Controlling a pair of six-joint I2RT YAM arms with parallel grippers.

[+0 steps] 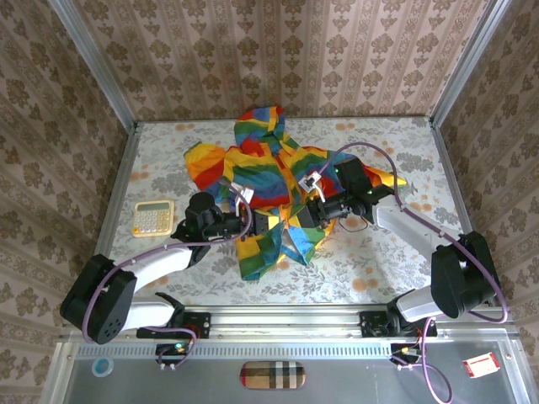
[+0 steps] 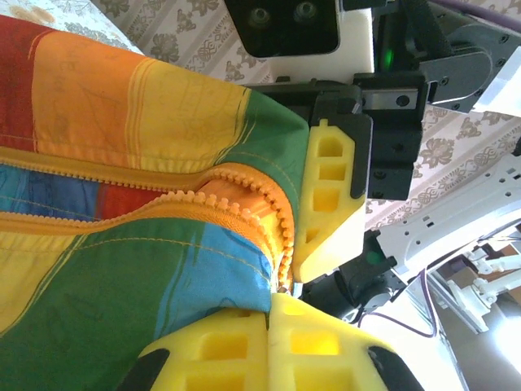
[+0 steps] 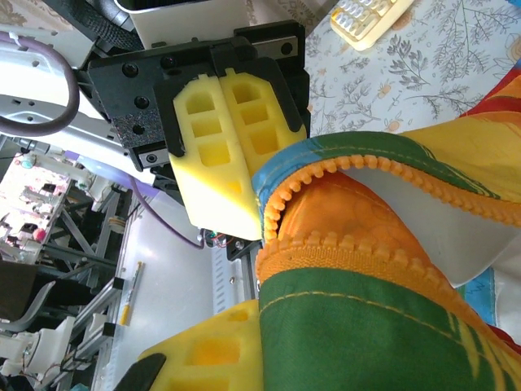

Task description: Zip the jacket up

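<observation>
The rainbow-striped jacket lies crumpled in the middle of the table, with its lower hem lifted toward the arms. My left gripper and right gripper meet tip to tip at that hem. In the left wrist view my left gripper is shut on the blue-green hem edge beside the orange zipper teeth, which gape apart. The right gripper's yellow finger presses close behind. In the right wrist view my right gripper is shut on the green panel below the zipper; one finger is hidden by fabric.
A yellow calculator lies on the table left of the left arm. Patterned walls close in the table on three sides. On the near shelf below the arm bases lie a plaid item and a small card.
</observation>
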